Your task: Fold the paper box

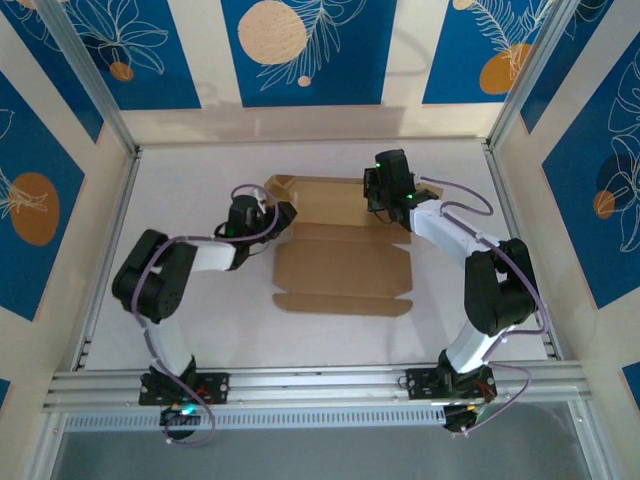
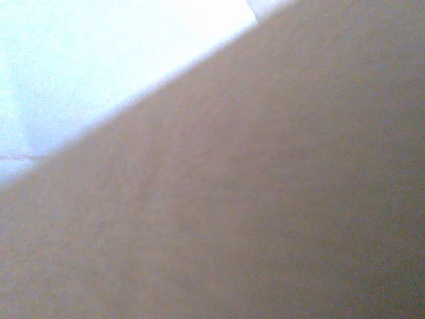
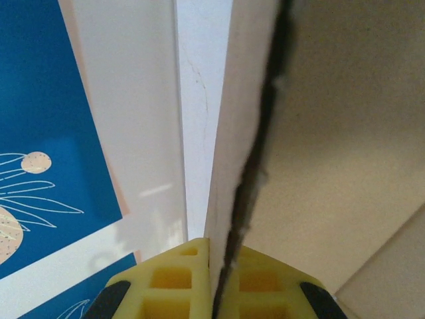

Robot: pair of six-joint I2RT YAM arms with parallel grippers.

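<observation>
Brown paper box (image 1: 340, 265) sits mid table (image 1: 210, 330). The right gripper (image 3: 223, 266) clamps its far-right flap. The left gripper (image 1: 280, 213) seems pressed against its left edge, and its jaw state can't be told.

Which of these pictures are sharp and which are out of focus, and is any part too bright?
Top external: sharp and evenly lit, no harsh glare on the paper box. Left wrist: out of focus, the cardboard a brown blur, the upper left corner washed out to white. Right wrist: the box edge pinched in the right gripper fairly sharp, the panel to its right softer and dimmer.
</observation>
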